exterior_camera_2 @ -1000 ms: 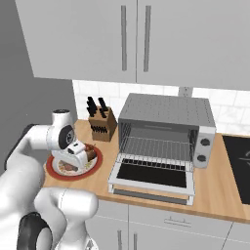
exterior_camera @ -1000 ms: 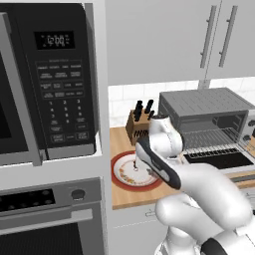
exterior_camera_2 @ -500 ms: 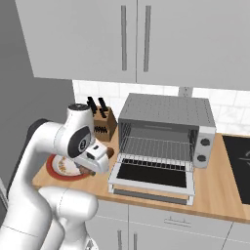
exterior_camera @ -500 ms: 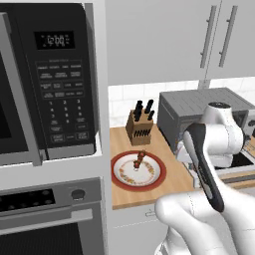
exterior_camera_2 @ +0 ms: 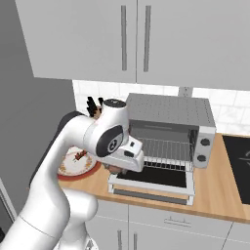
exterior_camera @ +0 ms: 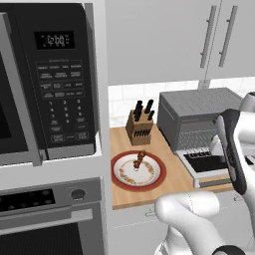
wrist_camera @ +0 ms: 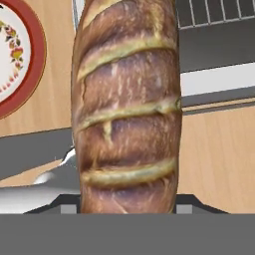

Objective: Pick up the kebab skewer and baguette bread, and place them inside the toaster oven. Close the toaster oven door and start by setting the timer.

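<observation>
on the left of the tabletop sits the red-rimmed plate, with the skewer lying on it, not yet picked up. behind the plate stands a knife block. to the right is the oven, its door dropped flat and the wire rack bare.

the step in hand looks like carrying the bread to the oven. in the hand view the loaf stands close before the camera, and the tool is pinching it at its lower end; the fingertips themselves show at both sides of the crust. in the right base view the tool hangs just off the door's left front corner, a dark bit of bread showing beneath it.

next, i judge, the arm must travel right and forward over the open door, then lower the bread onto the rack clear of the frame, leaving room beside it for the skewer. the loaf's length could catch the opening's edge if it goes in crosswise.
</observation>
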